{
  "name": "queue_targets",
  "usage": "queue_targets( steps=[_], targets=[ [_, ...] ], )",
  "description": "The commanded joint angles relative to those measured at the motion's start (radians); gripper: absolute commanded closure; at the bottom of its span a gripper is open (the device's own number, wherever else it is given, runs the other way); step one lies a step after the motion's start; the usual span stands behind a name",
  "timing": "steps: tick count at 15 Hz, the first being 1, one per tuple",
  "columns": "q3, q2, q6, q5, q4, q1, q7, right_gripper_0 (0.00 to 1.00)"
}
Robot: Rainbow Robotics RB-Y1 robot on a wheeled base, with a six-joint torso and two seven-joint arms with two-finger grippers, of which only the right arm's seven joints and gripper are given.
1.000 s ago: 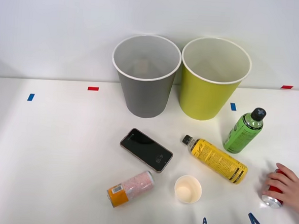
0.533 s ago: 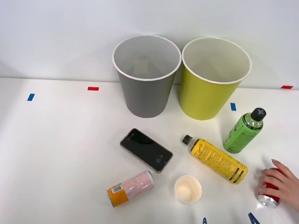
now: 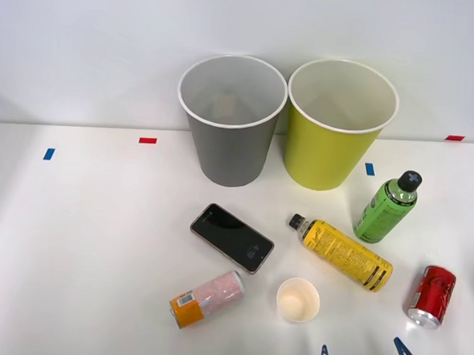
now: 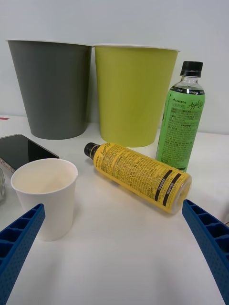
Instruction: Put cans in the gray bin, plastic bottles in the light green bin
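My gripper [image 4: 114, 267] hangs low with fingers wide apart, facing the yellow bottle [image 3: 343, 251], which lies flat at my 12 o'clock, likely first pick. Green bottle [image 3: 388, 205] stands at 1, green bin [image 3: 335, 155] behind; red can [image 3: 432, 296] lies apart.

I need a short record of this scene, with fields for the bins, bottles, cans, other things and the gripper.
bins: gray bin and green bin upright, side by side at the table's far edge
bottles: green bottle standing; yellow bottle lying, cap toward the bins
cans: red can and pink can, both lying on the table
others: phone, paper cup upright
right gripper: open, holding nothing, facing the yellow bottle
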Motion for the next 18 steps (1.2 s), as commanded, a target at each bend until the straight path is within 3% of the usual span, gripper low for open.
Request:
queue_targets(
  steps=[1,18],
  targets=[
    [0.000,0.000,0.000,0.000,0.000,0.000,0.000,0.00],
    [0.000,0.000,0.000,0.000,0.000,0.000,0.000,0.00]
  ],
)
